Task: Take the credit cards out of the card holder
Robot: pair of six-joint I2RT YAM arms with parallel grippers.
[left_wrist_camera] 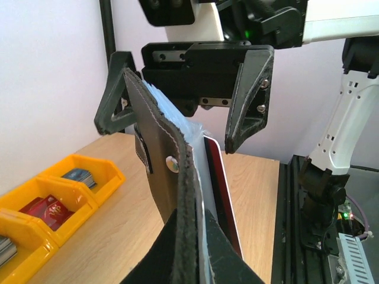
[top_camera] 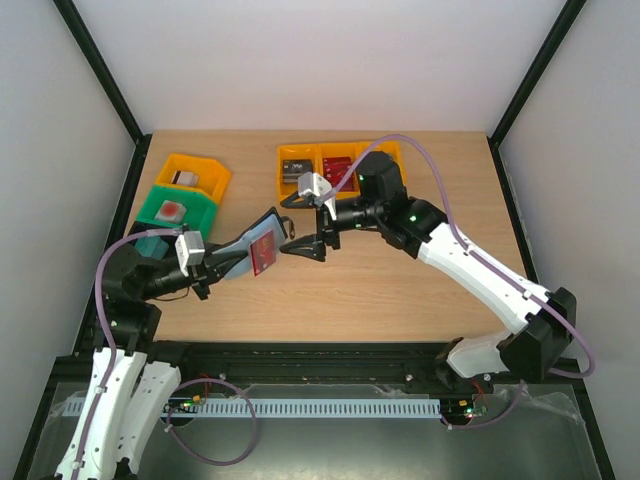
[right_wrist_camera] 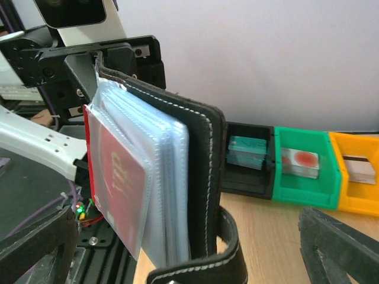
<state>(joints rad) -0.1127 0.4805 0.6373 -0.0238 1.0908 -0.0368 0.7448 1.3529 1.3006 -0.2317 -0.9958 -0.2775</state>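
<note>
Closest to my left wrist camera is the card holder (left_wrist_camera: 163, 177), one black folding wallet. It is held up off the table (top_camera: 400, 290), with its stitched edge and single snap (left_wrist_camera: 172, 164) facing me. I count one red card (right_wrist_camera: 118, 177) showing, tucked in the outermost of several clear sleeves (right_wrist_camera: 169, 189). I cannot tell how many sleeves there are, or whether other cards sit behind.

My left gripper (top_camera: 225, 260) is clenched on the lower end of the card holder and carries it tilted over the left half of the table. My right gripper (top_camera: 287, 226) is spread as wide as it goes, with one finger on each side of the holder's free end. It holds nothing, and I cannot tell whether either finger touches the leather.

Three single bins stand in a row at the left edge: one orange bin (right_wrist_camera: 358, 177), one green bin (right_wrist_camera: 302, 183) and one black bin (right_wrist_camera: 249, 177), each with something small inside. At the far side sits one orange tray (top_camera: 282, 180) with three compartments, partly behind the right arm.
</note>
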